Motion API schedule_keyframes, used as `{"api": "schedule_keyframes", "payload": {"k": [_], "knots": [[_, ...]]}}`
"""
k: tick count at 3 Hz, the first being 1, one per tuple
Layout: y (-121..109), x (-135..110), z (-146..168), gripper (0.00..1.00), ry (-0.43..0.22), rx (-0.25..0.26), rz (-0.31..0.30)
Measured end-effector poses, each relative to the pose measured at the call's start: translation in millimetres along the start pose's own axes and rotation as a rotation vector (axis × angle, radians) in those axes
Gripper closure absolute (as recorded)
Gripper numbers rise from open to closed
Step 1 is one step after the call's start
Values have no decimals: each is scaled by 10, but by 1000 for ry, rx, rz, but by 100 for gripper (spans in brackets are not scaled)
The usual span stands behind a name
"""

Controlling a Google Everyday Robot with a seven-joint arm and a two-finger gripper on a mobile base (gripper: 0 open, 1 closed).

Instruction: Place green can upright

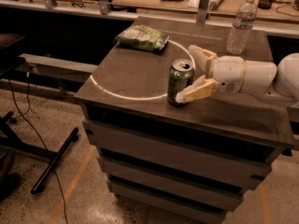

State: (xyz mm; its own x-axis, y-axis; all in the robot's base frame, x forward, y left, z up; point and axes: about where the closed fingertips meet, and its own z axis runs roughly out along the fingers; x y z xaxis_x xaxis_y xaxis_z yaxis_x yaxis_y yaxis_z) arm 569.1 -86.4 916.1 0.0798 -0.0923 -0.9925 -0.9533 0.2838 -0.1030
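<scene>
The green can [179, 82] stands upright on the dark table top [140, 78], near its front edge, pull-tab lid facing up. My gripper [188, 73] reaches in from the right on a white arm. Its two tan fingers [196, 91] are spread apart, one behind the can and one in front of it on the right side. The jaws are open around the can's right side and do not squeeze it.
A green-and-white snack bag [142, 38] lies at the back left of the table. A clear water bottle [241, 26] stands at the back right. A white arc is marked on the top. A wooden bench with clutter runs behind. Chair legs and cables lie on the floor at left.
</scene>
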Motion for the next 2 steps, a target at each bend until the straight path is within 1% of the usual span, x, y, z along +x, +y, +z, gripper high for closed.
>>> {"api": "schedule_keyframes", "payload": {"k": [1,2], "knots": [[-136,-25,-127,0,52,29,-17],[-347,-94,-339,0,93,64,-12]]}}
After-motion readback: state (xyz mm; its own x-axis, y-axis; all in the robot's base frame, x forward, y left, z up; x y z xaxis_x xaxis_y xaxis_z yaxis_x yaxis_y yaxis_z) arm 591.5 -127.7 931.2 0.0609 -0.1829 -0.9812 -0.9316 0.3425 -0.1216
